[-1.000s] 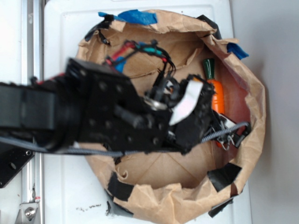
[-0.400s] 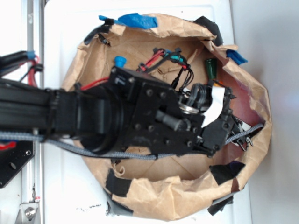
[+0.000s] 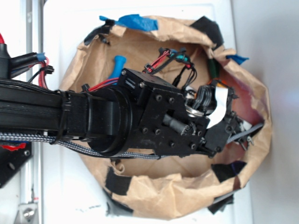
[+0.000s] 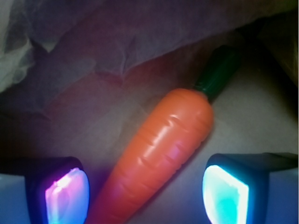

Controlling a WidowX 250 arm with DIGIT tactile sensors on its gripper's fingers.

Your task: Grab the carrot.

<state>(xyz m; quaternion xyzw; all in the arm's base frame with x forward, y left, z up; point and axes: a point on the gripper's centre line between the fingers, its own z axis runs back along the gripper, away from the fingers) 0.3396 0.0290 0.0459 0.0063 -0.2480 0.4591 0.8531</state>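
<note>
In the wrist view the orange carrot (image 4: 159, 149) lies slanted on the brown paper floor, its dark-green stem (image 4: 217, 74) toward the upper right and its tip toward the lower left. My gripper (image 4: 145, 193) is open, with the left pad (image 4: 67, 196) and right pad (image 4: 224, 193) on either side of the carrot's lower half and a gap on each side. In the exterior view my gripper (image 3: 219, 116) is down inside the paper bag and hides the carrot; only the stem (image 3: 213, 70) peeks out beyond it.
The crumpled brown paper bag (image 3: 159, 196) rings the workspace, and its wall (image 4: 117, 42) rises just behind the carrot. A blue bottle (image 3: 117, 66) lies at the bag's upper left beside my arm. Black and blue tape patches sit on the rim.
My arm has pushed further right and lower into the bag, so the gripper now covers the carrot's orange body. The blue bottle has come into view behind the arm.
</note>
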